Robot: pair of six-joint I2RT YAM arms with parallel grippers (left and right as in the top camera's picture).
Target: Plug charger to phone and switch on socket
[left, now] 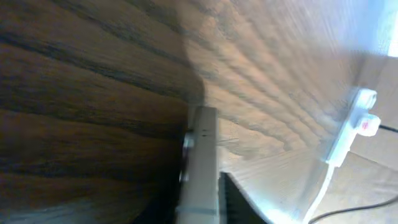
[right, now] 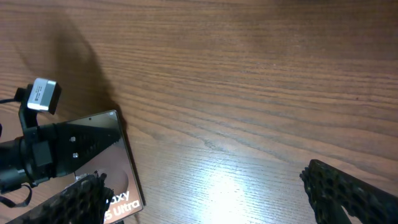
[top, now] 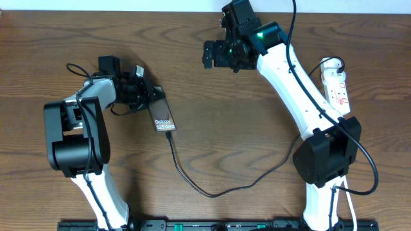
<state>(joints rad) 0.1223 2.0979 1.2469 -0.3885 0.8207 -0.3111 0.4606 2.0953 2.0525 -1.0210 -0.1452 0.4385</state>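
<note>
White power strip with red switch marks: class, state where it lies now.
Overhead view: the white power strip lies at the wooden table's right side, beside the white right arm, far from the dark rectangular phone.

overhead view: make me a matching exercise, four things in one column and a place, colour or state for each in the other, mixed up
Things:
1. phone
2. power strip
3. charger cable
4. right gripper

Descriptions:
a. open, holding nothing
b. white, at the far right of the view
c. thin and black, curving rightward from the phone's near end
d. flat, left of centre, white lettering facing up

Pairs: 1-d, 2-b, 3-c, 4-a
</note>
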